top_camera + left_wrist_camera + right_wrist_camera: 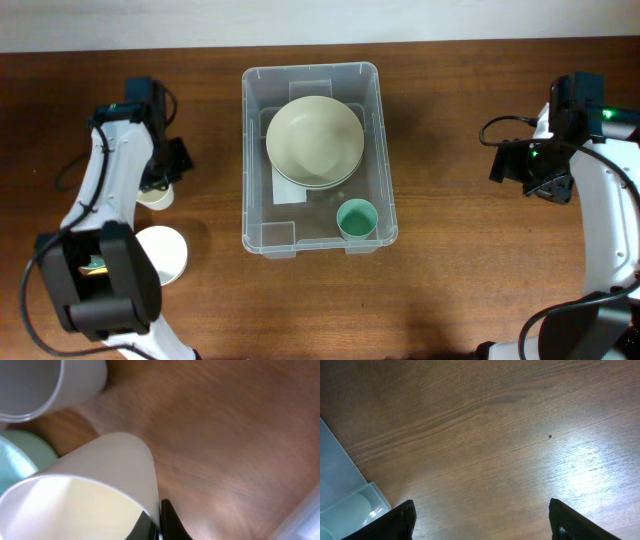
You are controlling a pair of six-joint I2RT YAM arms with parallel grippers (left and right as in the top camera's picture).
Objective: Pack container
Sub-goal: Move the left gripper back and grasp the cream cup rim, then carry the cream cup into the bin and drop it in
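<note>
Brown wood-grain table (480, 270), pale wall strip (320, 18) behind, glare patch

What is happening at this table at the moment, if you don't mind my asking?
The robot is packing the large clear plastic tub. It already holds stacked pale cream bowls and a small green cup. The left gripper is pinching the wall of a small cream cup above the wooden table left of the tub, beside a wider white cup. The right gripper hangs open over the table to the right, holding nothing.
</note>
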